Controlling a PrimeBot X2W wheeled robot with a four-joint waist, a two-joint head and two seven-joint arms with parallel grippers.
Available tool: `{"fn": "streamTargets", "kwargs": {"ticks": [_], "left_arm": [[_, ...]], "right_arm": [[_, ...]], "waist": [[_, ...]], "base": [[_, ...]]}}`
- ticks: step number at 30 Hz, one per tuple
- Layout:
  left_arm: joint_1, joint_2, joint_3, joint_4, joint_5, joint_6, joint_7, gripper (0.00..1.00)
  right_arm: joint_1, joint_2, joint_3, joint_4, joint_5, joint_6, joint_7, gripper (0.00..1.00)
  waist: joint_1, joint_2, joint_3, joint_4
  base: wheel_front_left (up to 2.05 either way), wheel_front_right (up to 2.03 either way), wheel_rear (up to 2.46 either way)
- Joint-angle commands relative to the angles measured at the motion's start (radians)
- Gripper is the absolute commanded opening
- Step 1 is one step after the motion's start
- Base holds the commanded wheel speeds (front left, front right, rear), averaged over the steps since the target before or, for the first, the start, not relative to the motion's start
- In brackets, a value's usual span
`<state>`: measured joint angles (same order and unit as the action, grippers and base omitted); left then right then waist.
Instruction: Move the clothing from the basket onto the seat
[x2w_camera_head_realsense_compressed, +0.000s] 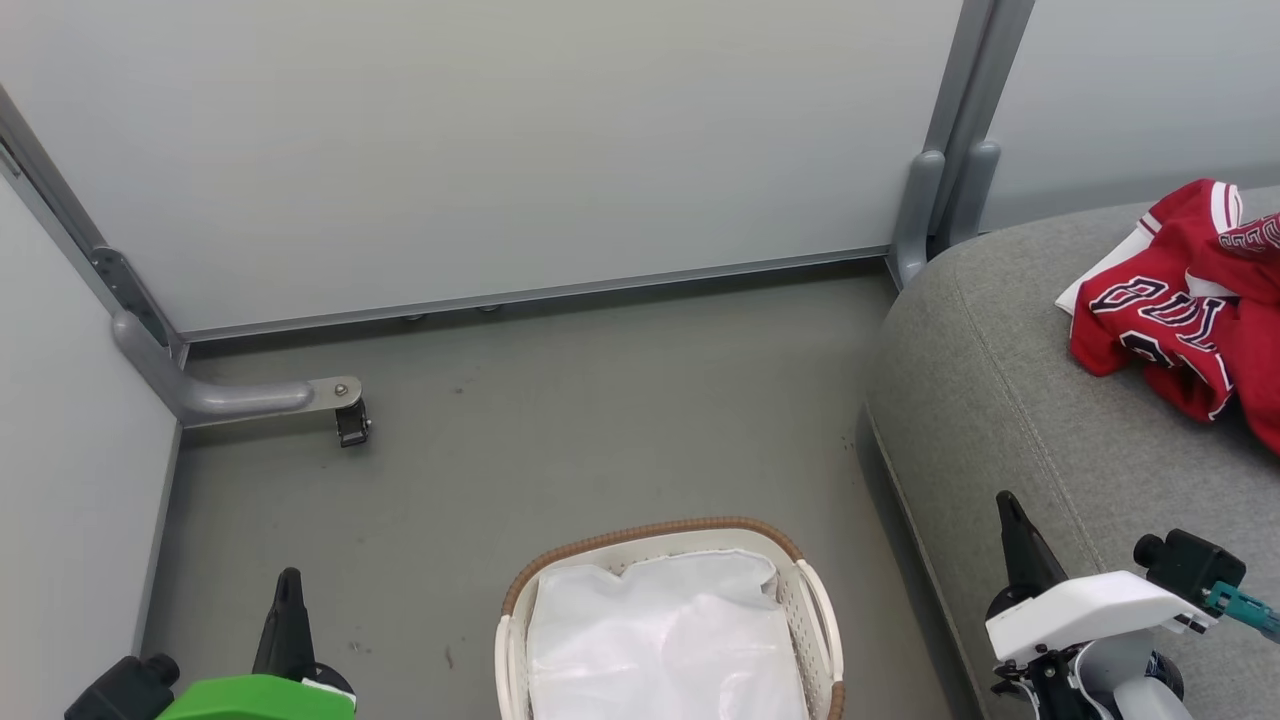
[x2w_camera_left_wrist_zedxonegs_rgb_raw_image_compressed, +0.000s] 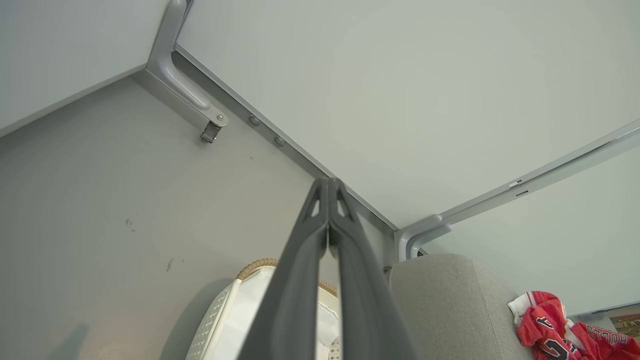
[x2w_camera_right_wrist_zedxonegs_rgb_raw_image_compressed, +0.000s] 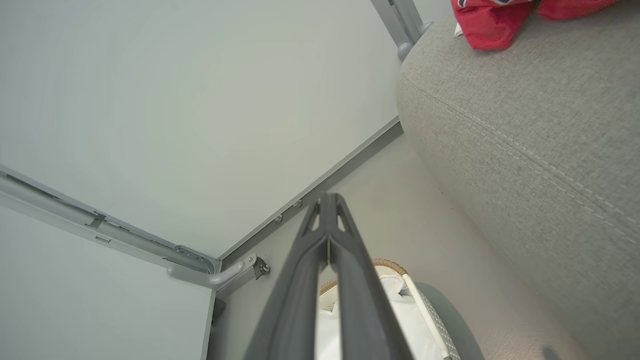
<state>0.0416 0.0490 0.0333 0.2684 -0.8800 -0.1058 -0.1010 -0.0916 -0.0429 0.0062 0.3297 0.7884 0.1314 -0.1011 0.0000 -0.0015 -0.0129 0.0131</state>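
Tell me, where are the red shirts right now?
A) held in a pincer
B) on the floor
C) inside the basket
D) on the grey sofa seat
D: the red jerseys lie crumpled on the grey seat, while the basket shows its white liner.

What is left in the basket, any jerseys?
No clothing visible: the basket shows just its white liner; red jerseys lie on the seat.

Pale partition panels (x2w_camera_head_realsense_compressed: 500, 150) from 9 to 1 o'clock, w/ grey metal frame (x2w_camera_head_realsense_compressed: 962, 120); braced foot (x2w_camera_head_realsense_compressed: 240, 398) at 9; scuffed grey floor (x2w_camera_head_realsense_compressed: 600, 420) ctr.
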Motion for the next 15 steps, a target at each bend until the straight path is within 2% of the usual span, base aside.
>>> {"fn": "streamTargets", "kwargs": {"ticks": [1, 15], "left_arm": [[-0.032, 0.003, 0.008, -0.014, -0.034, -0.007, 0.007, 0.00], [-0.060, 0.003, 0.024, -0.017, -0.185, -0.011, 0.053, 0.00]], "right_arm": [[-0.018, -0.005, -0.008, -0.018, 0.037, 0.000, 0.008, 0.00], [-0.019, -0.006, -0.033, -0.034, 0.208, -0.001, 0.053, 0.00]], "waist": [[0.0000, 0.0004, 0.000, 0.000], [0.0000, 0.0006, 0.003, -0.002]], "base": [[0.00, 0.00, 0.00], [0.00, 0.00, 0.00]]}}
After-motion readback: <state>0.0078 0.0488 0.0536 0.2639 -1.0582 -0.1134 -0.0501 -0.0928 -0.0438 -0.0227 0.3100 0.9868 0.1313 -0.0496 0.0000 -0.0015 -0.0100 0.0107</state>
